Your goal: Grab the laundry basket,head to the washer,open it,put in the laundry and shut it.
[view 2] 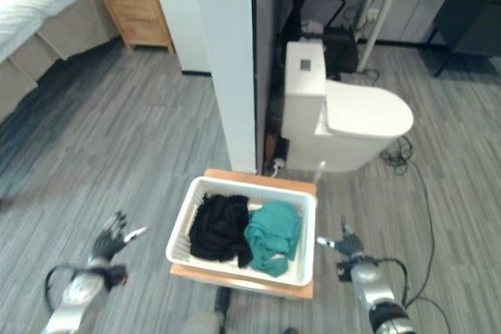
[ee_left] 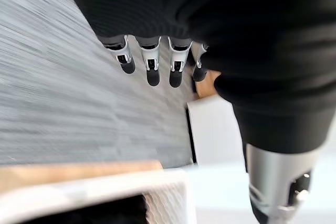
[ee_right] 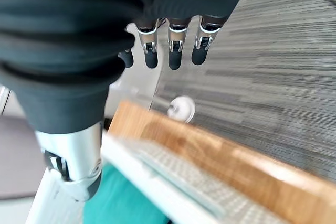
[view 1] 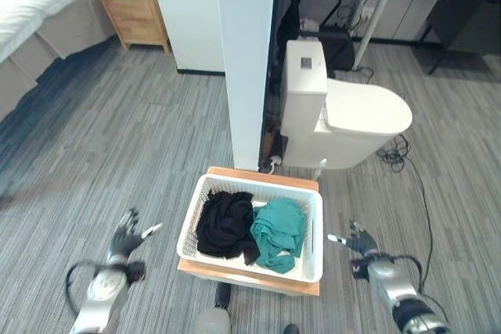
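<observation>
The left hand point(view 1: 125, 238) is observed at about 8 o'clock in the head views, fingers spread and straight, nothing held. From it the laundry basket point(view 1: 194, 210) lies toward 3 o'clock, apart, with bare floor between.

The basket is found at 6 o'clock, resting on a low wooden board point(view 1: 227, 271). Its long axis is judged to run from 9 toward 3 o'clock, across the robot and a little skewed, so that its short sides face the two hands. A black garment point(view 1: 225, 224) is seen in its left half and a teal garment point(view 1: 279, 231) in its right half, the two touching.

The right hand point(view 1: 358, 241) is observed at about 4 o'clock, fingers likewise extended and empty. The basket lies toward 9 o'clock from it. This hand is judged somewhat nearer the rim than the left one. In the right wrist view the basket's edge and the board are seen close beneath the thumb. An inward closing of both hands on the short sides is what the grab appears to call for.

The surface is a grey striped floor point(view 1: 109, 138). A white partition point(view 1: 246, 60) stands at 12 o'clock just beyond the basket, a toilet point(view 1: 344, 115) at 1 o'clock, a wooden nightstand point(view 1: 138, 12) and a bed point(view 1: 31, 5) at 10 to 11 o'clock. No washer is identified.
</observation>
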`<state>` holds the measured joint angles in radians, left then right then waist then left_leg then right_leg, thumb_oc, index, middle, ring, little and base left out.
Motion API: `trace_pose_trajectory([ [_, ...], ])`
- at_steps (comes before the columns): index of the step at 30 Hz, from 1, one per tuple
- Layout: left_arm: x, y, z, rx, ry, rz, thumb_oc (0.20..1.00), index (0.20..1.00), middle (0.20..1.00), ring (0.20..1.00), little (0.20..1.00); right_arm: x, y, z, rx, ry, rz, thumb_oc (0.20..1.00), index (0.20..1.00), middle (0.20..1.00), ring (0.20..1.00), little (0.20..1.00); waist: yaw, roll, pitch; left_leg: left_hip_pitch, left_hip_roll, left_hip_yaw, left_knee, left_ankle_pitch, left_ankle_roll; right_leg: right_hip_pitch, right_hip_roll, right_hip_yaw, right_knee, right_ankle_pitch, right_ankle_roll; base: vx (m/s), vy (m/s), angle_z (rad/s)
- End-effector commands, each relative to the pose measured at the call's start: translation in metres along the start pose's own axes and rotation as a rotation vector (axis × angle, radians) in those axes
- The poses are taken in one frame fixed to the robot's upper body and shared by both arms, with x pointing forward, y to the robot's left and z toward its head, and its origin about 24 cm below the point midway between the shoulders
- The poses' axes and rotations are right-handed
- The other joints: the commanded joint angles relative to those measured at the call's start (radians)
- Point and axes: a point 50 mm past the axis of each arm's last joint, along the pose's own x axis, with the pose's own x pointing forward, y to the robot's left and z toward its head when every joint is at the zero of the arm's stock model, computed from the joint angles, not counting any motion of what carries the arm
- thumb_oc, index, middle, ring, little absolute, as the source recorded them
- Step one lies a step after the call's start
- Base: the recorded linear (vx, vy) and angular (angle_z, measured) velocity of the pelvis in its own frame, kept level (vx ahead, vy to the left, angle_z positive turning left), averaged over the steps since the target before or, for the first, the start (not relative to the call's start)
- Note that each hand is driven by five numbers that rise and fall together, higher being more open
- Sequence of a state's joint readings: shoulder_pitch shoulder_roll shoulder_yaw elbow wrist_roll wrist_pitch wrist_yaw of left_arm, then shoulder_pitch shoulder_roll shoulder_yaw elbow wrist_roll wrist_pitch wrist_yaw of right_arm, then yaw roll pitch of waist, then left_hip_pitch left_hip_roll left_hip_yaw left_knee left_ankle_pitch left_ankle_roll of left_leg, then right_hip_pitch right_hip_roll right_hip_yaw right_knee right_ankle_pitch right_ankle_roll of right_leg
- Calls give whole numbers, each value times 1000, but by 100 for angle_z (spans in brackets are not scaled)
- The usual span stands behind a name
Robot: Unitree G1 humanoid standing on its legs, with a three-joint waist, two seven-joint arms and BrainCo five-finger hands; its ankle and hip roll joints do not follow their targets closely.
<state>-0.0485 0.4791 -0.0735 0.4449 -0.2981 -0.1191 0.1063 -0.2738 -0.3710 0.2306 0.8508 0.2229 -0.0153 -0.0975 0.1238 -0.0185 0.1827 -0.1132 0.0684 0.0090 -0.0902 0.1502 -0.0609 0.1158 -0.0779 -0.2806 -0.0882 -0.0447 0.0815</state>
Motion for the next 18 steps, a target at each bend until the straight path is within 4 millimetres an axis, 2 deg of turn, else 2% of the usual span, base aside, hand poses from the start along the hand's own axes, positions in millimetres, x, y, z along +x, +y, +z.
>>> trace_pose_trajectory([
  [1, 25, -7, 25, 121, -60, 20, 1000, 1000, 1000, 1000, 1000, 11, 1, 48, -16, -133, 3, 1000, 1000, 1000, 1000, 1000, 3, -5, 84, -18, 44, -12, 91, -106, -7, -182, -43, -8, 48, 89, 16, -138, 8, 4],
  [2, 26, -7, 26, 121, -62, 20, 1000, 1000, 1000, 1000, 1000, 11, 1, 48, -15, -135, 3, 1000, 1000, 1000, 1000, 1000, 3, -6, 84, -22, 43, -13, 93, -106, -7, -186, -43, -9, 50, 89, 16, -210, 23, 1],
  [3, 37, -15, 38, 127, -82, 10, 1000, 1000, 1000, 1000, 1000, 15, 6, 67, -9, -178, 9, 1000, 1000, 1000, 1000, 1000, -5, -8, 119, -63, 40, -16, 103, -96, -5, -230, -49, -4, 67, 99, 15, -186, 24, -3],
  [4, 40, -17, 42, 132, -85, 10, 1000, 1000, 1000, 1000, 1000, 16, 8, 72, -7, -190, 11, 1000, 1000, 1000, 1000, 1000, -6, -9, 129, -78, 38, -15, 107, -92, -5, -245, -51, -4, 72, 104, 15, -186, 24, -5],
  [5, 41, -17, 42, 132, -87, 10, 1000, 1000, 1000, 1000, 1000, 16, 8, 73, -7, -191, 10, 1000, 1000, 1000, 1000, 1000, -6, -10, 129, -81, 38, -16, 109, -92, -5, -248, -51, -4, 74, 103, 15, -125, 23, 0],
  [6, 48, -17, 51, 155, -94, 20, 1000, 1000, 1000, 1000, 1000, 18, 14, 87, -10, -222, 23, 1000, 1000, 1000, 1000, 1000, -10, -13, 151, -110, 36, -13, 119, -85, -5, -278, -54, 0, 84, 112, 15, -124, 24, -3],
  [8, 56, -13, 61, 191, -105, 44, 1000, 1000, 1000, 1000, 1000, 18, 18, 98, 0, -251, 33, 1000, 1000, 1000, 1000, 1000, -15, -17, 170, -134, 35, -11, 128, -79, -6, -301, -58, 3, 91, 119, 15, -111, 20, -3],
  [12, 64, -2, 78, 230, -135, 103, 1000, 1000, 1000, 1000, 1000, 15, 29, 114, 23, -310, 68, 1000, 1000, 1000, 1000, 1000, -21, -21, 201, -169, 33, -10, 142, -72, -8, -335, -64, 4, 100, 128, 18, -72, 7, 0],
  [18, 71, 3, 96, 252, -173, 115, 1000, 1000, 1000, 1000, 1000, 12, 37, 123, 19, -354, 103, 1000, 1000, 1000, 1000, 1000, -23, -17, 234, -189, 35, -9, 149, -71, -12, -356, -70, 5, 103, 135, 19, -33, 5, -1],
])
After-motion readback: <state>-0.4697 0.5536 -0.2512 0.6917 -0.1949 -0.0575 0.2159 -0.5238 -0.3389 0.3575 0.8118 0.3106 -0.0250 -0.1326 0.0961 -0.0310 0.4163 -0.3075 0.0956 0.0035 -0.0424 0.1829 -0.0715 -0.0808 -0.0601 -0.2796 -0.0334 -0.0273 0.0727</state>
